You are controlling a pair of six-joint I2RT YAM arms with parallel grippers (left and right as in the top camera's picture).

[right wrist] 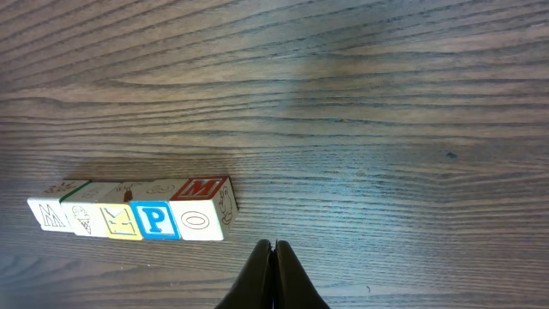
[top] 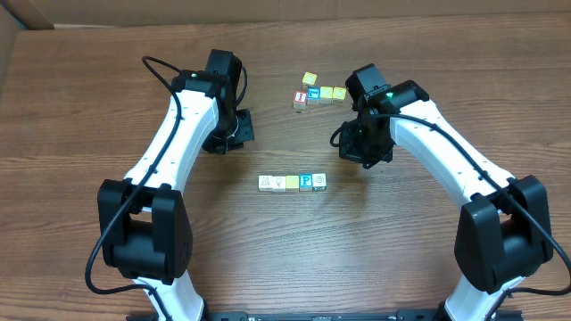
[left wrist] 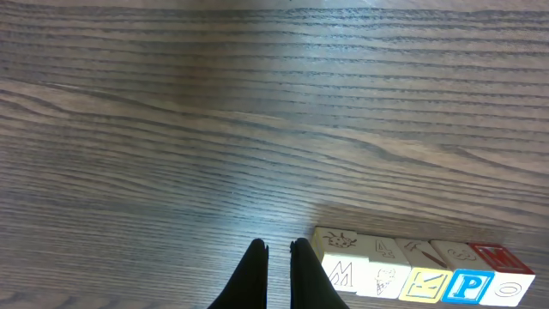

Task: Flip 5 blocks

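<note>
Five blocks lie in one straight touching row (top: 292, 183) at the table's middle: a cream M cube (left wrist: 340, 273), a cream ice-cream cube (left wrist: 380, 279), a yellow K cube (left wrist: 426, 285), a blue P cube (top: 306, 181) and a cream O cube (right wrist: 199, 221) with a red side face. My left gripper (top: 234, 134) hovers back-left of the row, shut and holding nothing; in its wrist view the gripper (left wrist: 277, 246) is just left of the M cube. My right gripper (top: 364, 147) is back-right of the row, shut and holding nothing, its tips (right wrist: 274, 245) right of the O cube.
A second group of small cubes (top: 319, 93) sits farther back between the two arms, among them a red-faced one (top: 300, 98) and a yellow one (top: 309, 78). The wood-grain table (top: 89, 107) spreads on all sides.
</note>
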